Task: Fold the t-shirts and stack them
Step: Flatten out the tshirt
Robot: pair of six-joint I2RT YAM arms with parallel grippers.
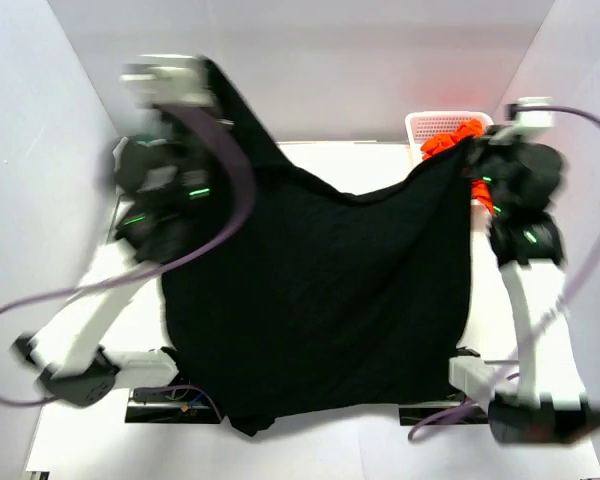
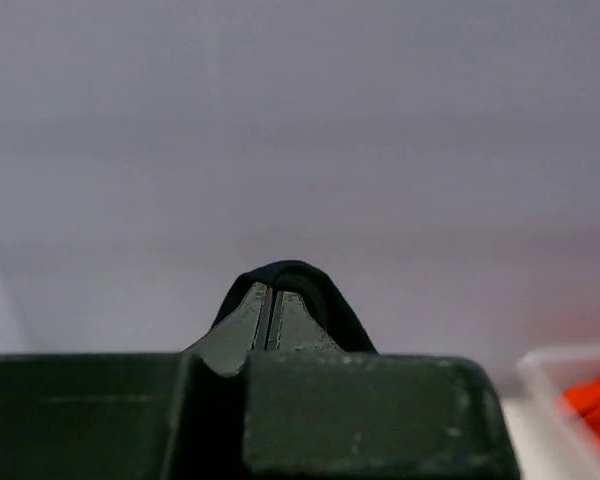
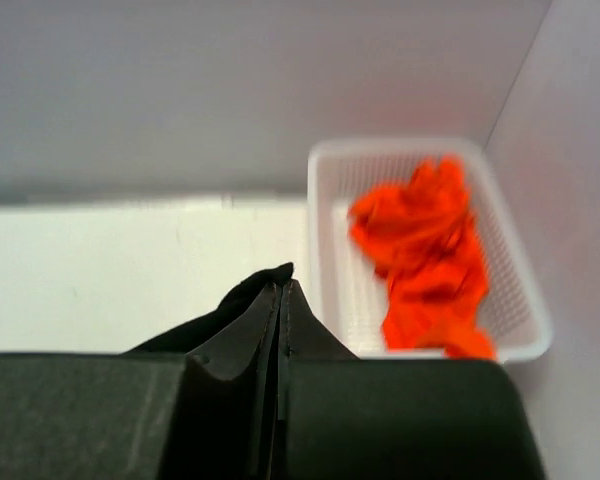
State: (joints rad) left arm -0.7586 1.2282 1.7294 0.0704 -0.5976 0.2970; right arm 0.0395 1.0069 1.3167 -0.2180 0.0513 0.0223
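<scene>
You have the black t-shirt (image 1: 320, 300) hanging between both arms, spread like a curtain over the worktop (image 1: 310, 445), with its lower edge bunched at the near side. Your left gripper (image 2: 271, 305) is clenched on one upper corner, and only a thin lip of black cloth shows over its tips. Your right gripper (image 3: 282, 300) is clamped on the other corner, just beside the white basket (image 3: 325, 230) that holds the orange t-shirts (image 3: 425, 250). The top edge sags between the two holds, and the left corner sits higher than the right. The main risk, as I judge it, is that shallow left pinch: a sharp pull or swing could slip the cloth free and drop that side in a heap. If you lay it down unevenly, the bunched lower edge may fold under itself and crease. On the right, the cloth or gripper could catch the basket's rim or drag an orange shirt out.
</scene>
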